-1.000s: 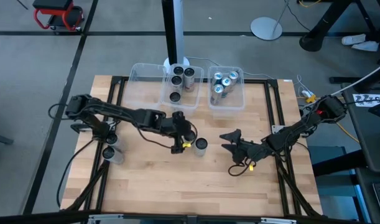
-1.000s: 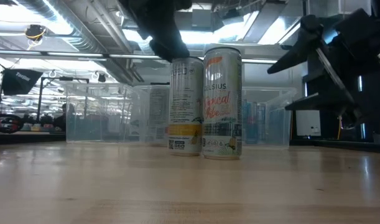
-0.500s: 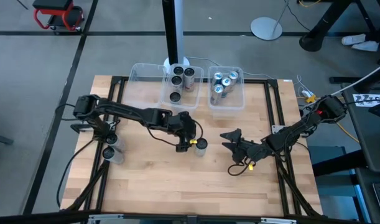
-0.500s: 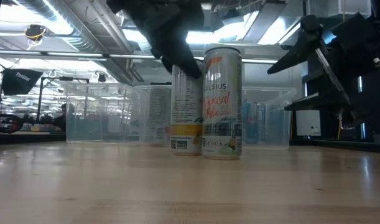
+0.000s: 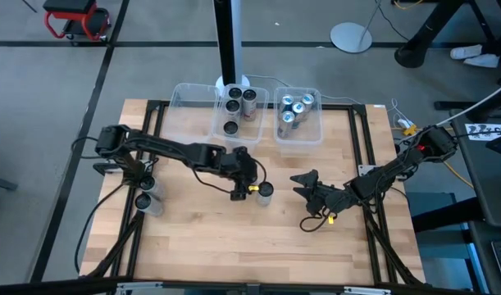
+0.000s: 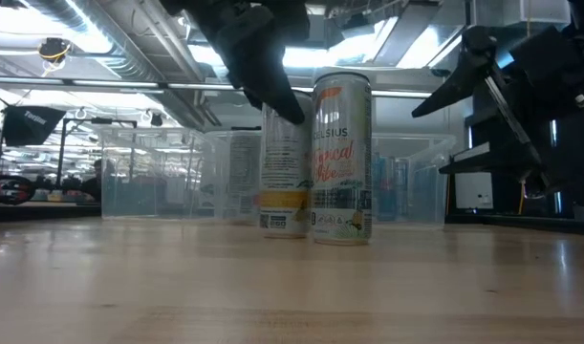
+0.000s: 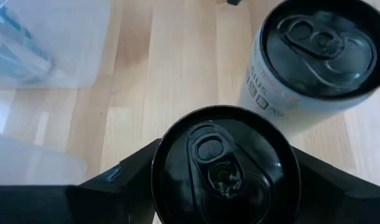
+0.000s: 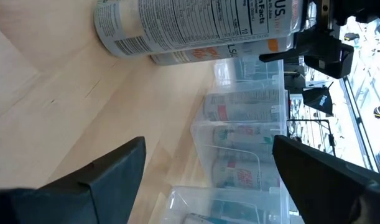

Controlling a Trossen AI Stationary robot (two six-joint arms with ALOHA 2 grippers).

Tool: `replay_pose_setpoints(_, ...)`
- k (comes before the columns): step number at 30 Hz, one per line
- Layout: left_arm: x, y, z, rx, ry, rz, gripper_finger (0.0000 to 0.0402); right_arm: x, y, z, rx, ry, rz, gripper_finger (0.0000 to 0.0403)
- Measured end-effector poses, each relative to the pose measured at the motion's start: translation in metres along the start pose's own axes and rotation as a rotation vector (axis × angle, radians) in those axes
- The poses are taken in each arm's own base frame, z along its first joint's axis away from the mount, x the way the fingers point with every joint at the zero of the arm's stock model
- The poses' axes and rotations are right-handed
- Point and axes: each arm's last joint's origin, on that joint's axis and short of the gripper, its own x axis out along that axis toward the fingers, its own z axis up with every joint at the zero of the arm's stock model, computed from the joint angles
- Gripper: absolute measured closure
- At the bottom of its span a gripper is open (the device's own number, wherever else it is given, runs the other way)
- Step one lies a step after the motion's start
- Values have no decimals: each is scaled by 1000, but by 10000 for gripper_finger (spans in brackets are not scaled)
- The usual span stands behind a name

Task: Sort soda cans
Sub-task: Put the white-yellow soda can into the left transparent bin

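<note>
Two soda cans stand upright on their bases side by side at mid-table. One is a dark-topped can with a yellow band (image 5: 252, 190) (image 6: 284, 182). The other is a white dark-topped can (image 5: 266, 191) (image 7: 314, 56) just to its right. My left gripper (image 5: 247, 186) (image 7: 226, 168) is shut around the yellow-banded can's top. My right gripper (image 5: 303, 187) (image 8: 205, 168) hovers open to the right of both cans, holding nothing. More soda cans sit in the clear bins at the far edge. My left gripper pinches the yellow-banded can just below its top rim (image 7: 160, 168), one finger (image 7: 124, 186) on each side. The fingers come slanting down from the table's left. The can stands upright with its base (image 6: 284, 229) on the table, close beside the white can.
Three clear bins line the far edge: the left bin (image 5: 193, 100) holds nothing, the middle bin (image 5: 238, 123) holds dark-topped cans, and the right bin (image 5: 299, 131) holds teal-topped cans. Two silver cans (image 5: 148, 201) stand near the left arm's base. Bare wood lies toward the near edge.
My left gripper has gone toward the table's right edge and down, so that its fingers now flank the top of the yellow-banded can. Both cans have stayed where they were.
</note>
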Motion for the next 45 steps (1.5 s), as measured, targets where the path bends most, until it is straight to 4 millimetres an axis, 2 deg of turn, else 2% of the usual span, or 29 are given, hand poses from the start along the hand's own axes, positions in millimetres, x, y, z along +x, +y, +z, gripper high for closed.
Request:
replay_pose_setpoints(4, -16, -1, 2, -22, -20, 40, 152, 0, 0, 0, -3, 2, 2, 55)
replay_pose_setpoints(15, -106, 13, 2, -136, -145, 332, 150, 0, 1, -1, -2, 13, 3, 55)
replay_pose_setpoints(22, -158, 40, -3, -208, -264, 531, 150, 0, 1, -1, 1, 13, 2, 55)
replay_pose_setpoints(27, -185, 64, -11, -247, -283, 776, 150, 0, 1, -1, 2, 12, 2, 55)
replay_pose_setpoints(30, -194, 82, -14, -277, -276, 901, 146, 0, 1, -1, 2, 12, 2, 55)
replay_pose_setpoints(34, -196, 107, -22, -337, -225, 971, 145, 0, 1, -1, 1, 14, 1, 55)
replay_pose_setpoints(45, -193, 177, -50, -557, -165, 906, 146, 0, 1, -1, -1, 22, -2, 55)
